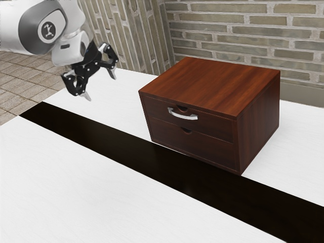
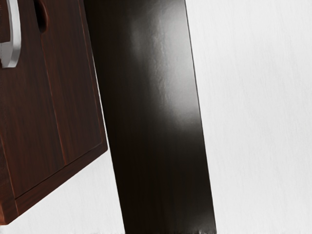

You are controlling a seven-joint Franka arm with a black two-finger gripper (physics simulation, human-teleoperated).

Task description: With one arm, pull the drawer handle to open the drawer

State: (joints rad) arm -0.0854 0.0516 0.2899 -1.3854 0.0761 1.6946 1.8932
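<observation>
Risk: my gripper, fingers apart & empty, hangs well apart from the handle on the upper drawer at the exterior view's right, so a misaligned approach could bump the drawer front & miss the grip.

Polished dark-wood cabinet w/ satin metal handle; matt white table, glossy black strip.

Raised side view across table; close wrist view; shared cabinet front, black strip.
</observation>
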